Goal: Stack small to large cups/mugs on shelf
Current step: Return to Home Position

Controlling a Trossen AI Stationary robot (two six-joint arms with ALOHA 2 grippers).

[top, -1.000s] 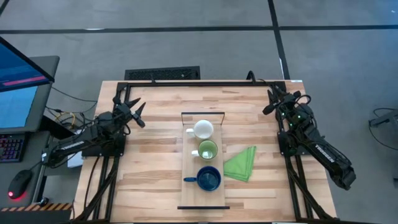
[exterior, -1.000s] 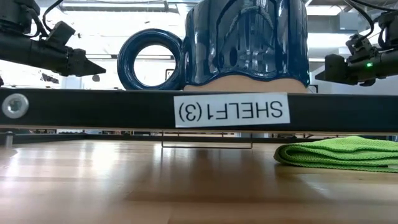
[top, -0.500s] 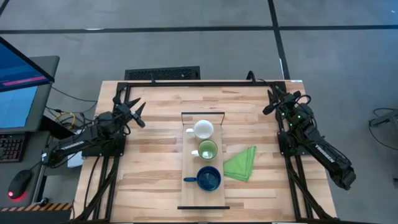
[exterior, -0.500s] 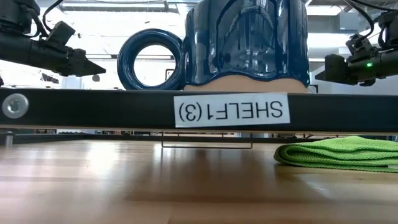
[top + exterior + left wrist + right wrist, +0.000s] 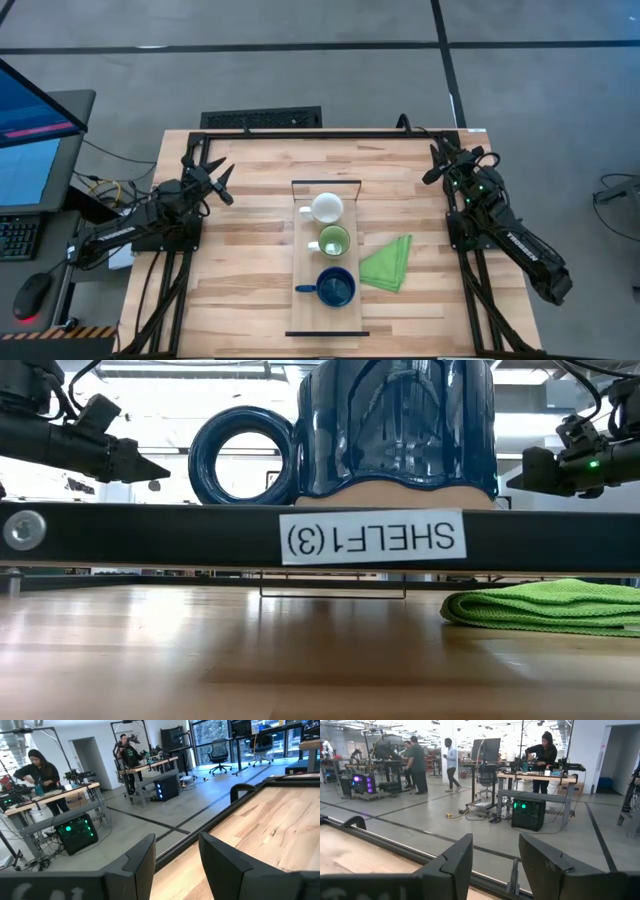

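Now, on your left, the dark two-finger left hand (image 5: 222,184) hangs above the left rear part of the wide light-wood worktop (image 5: 250,250), well apart from the shelf. Its wrist view shows its fingers (image 5: 142,862) spread with nothing between them, so it is released.

Down the middle of the worktop lies the long narrow pale-wood shelf (image 5: 308,318) with its thin black metal frame. On it you have three mugs in a row. The small white handled mug (image 5: 327,208) is at the far end, the light green mug (image 5: 334,241) is in the middle and the dark blue glazed mug (image 5: 337,287) is nearest the front. All three stand upright with their handles pointing left. From overhead they seem to stand just apart rather than touching, though the gaps are slim.

Just beside the shelf's right edge, a folded green cloth (image 5: 387,262) lies flat on the worktop.

On your right, the dark right hand (image 5: 430,165) hangs above the right rear corner. Its fingers (image 5: 457,860) are likewise parted and empty.
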